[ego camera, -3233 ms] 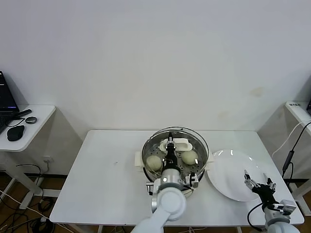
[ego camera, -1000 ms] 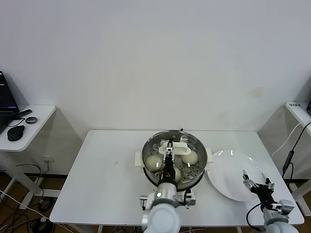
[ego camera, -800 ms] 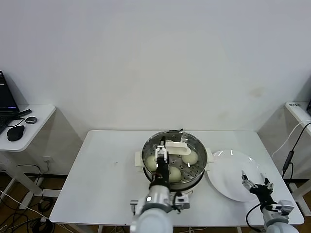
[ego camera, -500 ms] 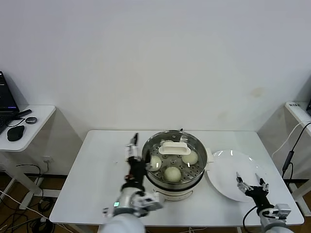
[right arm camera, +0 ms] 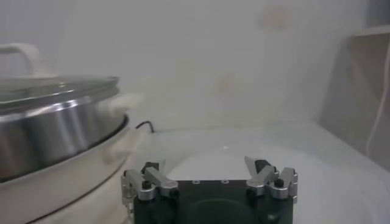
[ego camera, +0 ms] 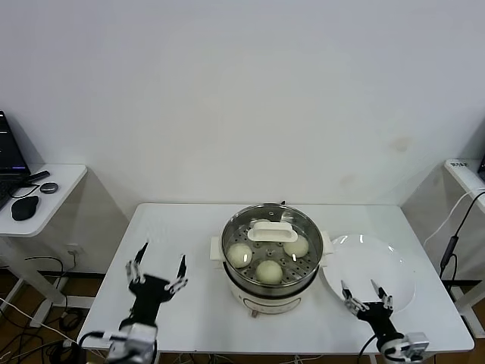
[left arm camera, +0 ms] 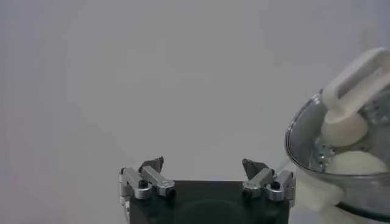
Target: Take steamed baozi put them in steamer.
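The left gripper (ego camera: 157, 270) hovers high over the table (ego camera: 182, 235) on the robot's left of the steamer (ego camera: 271, 262), fingers spread wide with nothing between them; its wrist view shows the same open jaws and the pot's rim off to one side. The right gripper (ego camera: 363, 295) sits near the table's front edge, just at the near rim of the plate (ego camera: 379, 262), also spread and empty. Between the two stands the steamer, its glass lid (ego camera: 273, 231) with white handle on top. Through the lid three baozi (ego camera: 269, 271) show clearly on the perforated tray, and part of another seems to show behind the handle. A side desk with a mouse (ego camera: 24, 207) stands well apart at far left.
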Tool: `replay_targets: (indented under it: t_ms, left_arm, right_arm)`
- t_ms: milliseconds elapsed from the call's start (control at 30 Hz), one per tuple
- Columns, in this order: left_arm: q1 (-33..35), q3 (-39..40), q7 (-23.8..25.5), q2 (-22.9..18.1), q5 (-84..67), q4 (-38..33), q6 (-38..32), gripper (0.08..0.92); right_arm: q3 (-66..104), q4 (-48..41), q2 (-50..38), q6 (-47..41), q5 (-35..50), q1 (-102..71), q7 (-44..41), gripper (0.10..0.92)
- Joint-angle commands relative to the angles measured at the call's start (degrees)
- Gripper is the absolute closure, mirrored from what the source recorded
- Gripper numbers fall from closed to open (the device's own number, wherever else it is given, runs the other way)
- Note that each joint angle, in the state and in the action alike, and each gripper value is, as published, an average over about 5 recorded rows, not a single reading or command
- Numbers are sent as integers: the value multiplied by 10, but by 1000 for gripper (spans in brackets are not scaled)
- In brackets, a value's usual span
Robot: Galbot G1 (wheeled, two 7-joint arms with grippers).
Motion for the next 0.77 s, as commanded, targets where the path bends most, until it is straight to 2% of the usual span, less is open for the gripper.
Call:
replay_targets:
  t_ms: [33,300,767]
  left_arm:
    - [153,-68,-61,-9,-191,25,-113,177]
    - [165,-56,-51,-8,-207,13,-94,177]
    - [162,-53,-51,-7,-210,15,-96,177]
  right_arm:
    - [-18,40,-2,3,-66,-45,12,203]
    - [9,91,-9,-51,-79,-73,17,203]
    - [15,100,-7,-56,-88,-68,19,203]
